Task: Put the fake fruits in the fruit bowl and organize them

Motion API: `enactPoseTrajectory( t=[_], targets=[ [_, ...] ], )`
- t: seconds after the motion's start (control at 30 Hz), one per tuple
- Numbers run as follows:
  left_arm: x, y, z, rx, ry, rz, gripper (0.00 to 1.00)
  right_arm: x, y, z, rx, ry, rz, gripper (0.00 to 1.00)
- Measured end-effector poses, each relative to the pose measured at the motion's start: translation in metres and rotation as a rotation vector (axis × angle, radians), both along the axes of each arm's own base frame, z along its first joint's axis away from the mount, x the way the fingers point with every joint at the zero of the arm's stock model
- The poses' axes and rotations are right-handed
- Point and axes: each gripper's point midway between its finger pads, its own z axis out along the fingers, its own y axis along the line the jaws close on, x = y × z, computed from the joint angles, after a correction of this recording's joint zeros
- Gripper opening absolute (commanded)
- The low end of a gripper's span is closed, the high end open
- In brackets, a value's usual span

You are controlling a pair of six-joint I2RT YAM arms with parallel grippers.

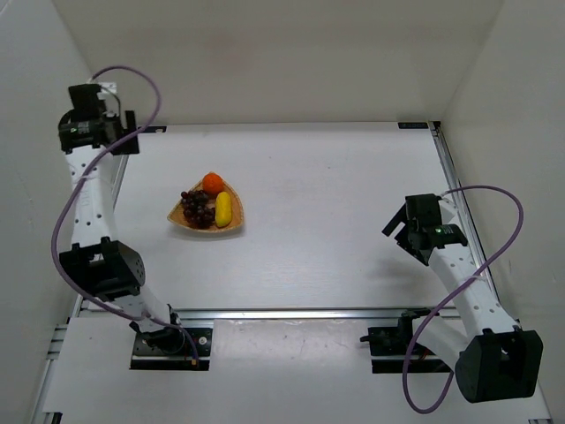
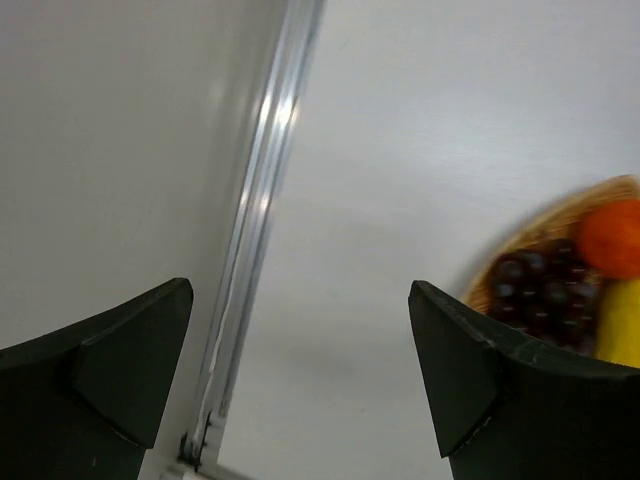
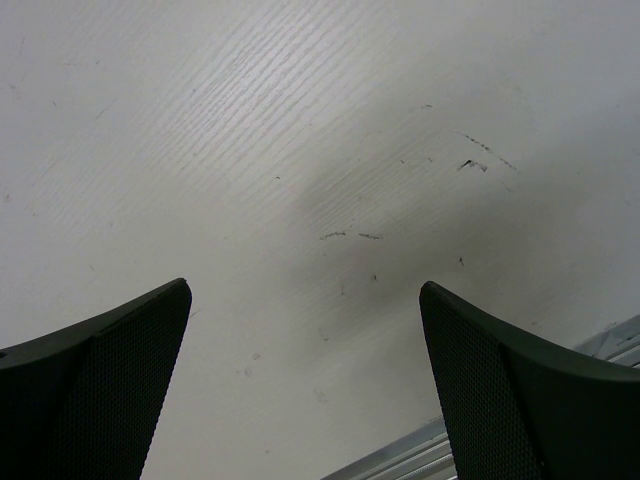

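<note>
Only a blurred part of the fruit bowl [image 2: 548, 220] shows at the right edge of the left wrist view, where the yellow fruit [image 2: 622, 322] is cut off. From above, the grape bunch [image 1: 198, 208], the orange [image 1: 212, 183] and the yellow fruit all lie inside the bowl on the counter [image 1: 335, 221], the orange at the far side. The left tool [image 1: 126, 140], near the far left corner and well apart from the bowl, is spread wide and holds nothing, and the right tool [image 3: 305, 340] is equally wide and empty above bare counter.
</note>
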Motion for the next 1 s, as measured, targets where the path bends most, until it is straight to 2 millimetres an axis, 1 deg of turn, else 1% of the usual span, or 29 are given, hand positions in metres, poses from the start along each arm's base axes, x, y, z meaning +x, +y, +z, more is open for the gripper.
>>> enactPoseTrajectory(
  t=[0.03, 0.07, 0.1, 0.13, 0.17, 0.23, 0.3, 0.37, 0.4, 0.5, 0.57, 0.7, 1.0],
  targets=[
    [-0.010, 0.024, -0.008, -0.014, 0.024, 0.060, 1.00, 0.000, -0.002, 0.000, -0.004, 0.001, -0.003, 0.99],
    [-0.019, 0.044, -0.023, -0.036, 0.059, 0.106, 1.00, 0.000, -0.004, 0.000, -0.007, 0.002, -0.005, 0.99],
    [-0.029, 0.059, -0.044, -0.072, 0.110, 0.137, 1.00, 0.000, -0.005, 0.000, -0.010, 0.003, -0.007, 0.99],
    [-0.042, 0.071, -0.068, -0.115, 0.175, 0.165, 1.00, 0.000, -0.007, 0.000, -0.013, 0.005, -0.010, 0.99],
    [-0.054, 0.079, -0.090, -0.158, 0.230, 0.185, 1.00, 0.000, -0.009, 0.000, -0.016, 0.005, -0.013, 0.99],
    [-0.083, 0.089, -0.136, -0.256, 0.348, 0.223, 1.00, -0.001, -0.012, 0.000, -0.024, 0.008, -0.014, 0.99],
    [-0.112, 0.086, -0.168, -0.333, 0.444, 0.247, 1.00, -0.001, -0.013, 0.000, -0.027, 0.010, -0.015, 0.99],
    [-0.131, 0.078, -0.187, -0.392, 0.505, 0.251, 1.00, -0.001, -0.015, 0.000, -0.029, 0.011, -0.019, 0.99],
    [-0.136, 0.073, -0.194, -0.413, 0.522, 0.246, 1.00, -0.001, -0.015, -0.001, -0.029, 0.012, -0.019, 0.99],
    [-0.146, 0.060, -0.205, -0.457, 0.547, 0.231, 1.00, -0.001, -0.015, -0.001, -0.030, 0.015, -0.017, 0.99],
    [-0.148, 0.055, -0.206, -0.475, 0.545, 0.222, 1.00, -0.001, -0.014, -0.003, -0.027, 0.021, -0.012, 0.99],
    [-0.144, 0.052, -0.202, -0.486, 0.519, 0.212, 1.00, -0.001, -0.013, -0.006, -0.022, 0.033, -0.005, 0.99],
    [-0.142, 0.048, -0.202, -0.507, 0.510, 0.198, 1.00, 0.002, -0.012, -0.006, -0.021, 0.025, 0.001, 0.99]
  ],
)
